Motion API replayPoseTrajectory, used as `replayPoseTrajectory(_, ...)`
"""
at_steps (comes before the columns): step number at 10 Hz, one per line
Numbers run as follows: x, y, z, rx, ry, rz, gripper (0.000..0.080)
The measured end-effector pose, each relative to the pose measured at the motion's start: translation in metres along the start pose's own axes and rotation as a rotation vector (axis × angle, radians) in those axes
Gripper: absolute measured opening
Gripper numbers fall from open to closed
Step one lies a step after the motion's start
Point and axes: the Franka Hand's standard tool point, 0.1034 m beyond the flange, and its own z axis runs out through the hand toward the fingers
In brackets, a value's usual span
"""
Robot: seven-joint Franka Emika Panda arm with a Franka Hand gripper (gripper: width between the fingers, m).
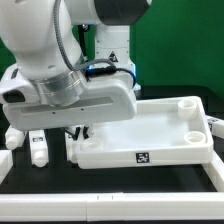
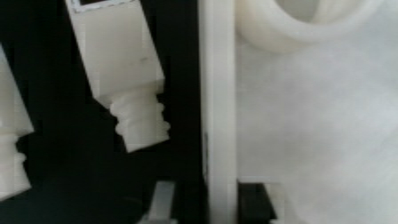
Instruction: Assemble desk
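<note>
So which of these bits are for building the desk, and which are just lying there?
For the job:
- desk top, with the gripper shut on its rim
- loose leg blocks, lying beside it on the exterior view's left

Just there:
- green screen at the back
- black table under everything
</note>
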Motion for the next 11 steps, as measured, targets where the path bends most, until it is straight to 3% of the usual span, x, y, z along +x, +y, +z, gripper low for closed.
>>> replayPoseTrajectory(1,0.006,0.003,0.006,-0.026,-0.001,-0.014,0.0055)
replayPoseTrajectory(3,0.036,0.006,0.014,-0.106,-0.006,-0.067,0.0055)
replayPoseTrajectory(4,0.043,0.009,0.017,-0.113,0.012,-0.083,0.0055)
replayPoseTrajectory(8,0.044,0.014,0.017,-0.117,0.029,-0.068,0.0055)
replayPoseTrajectory(10,0.054,-0.005,0.016,-0.127,0.048,-0.052,0.0055)
replayPoseTrajectory(11,0.058,-0.009,0.013,-0.146,0.066,-0.024,0.0055)
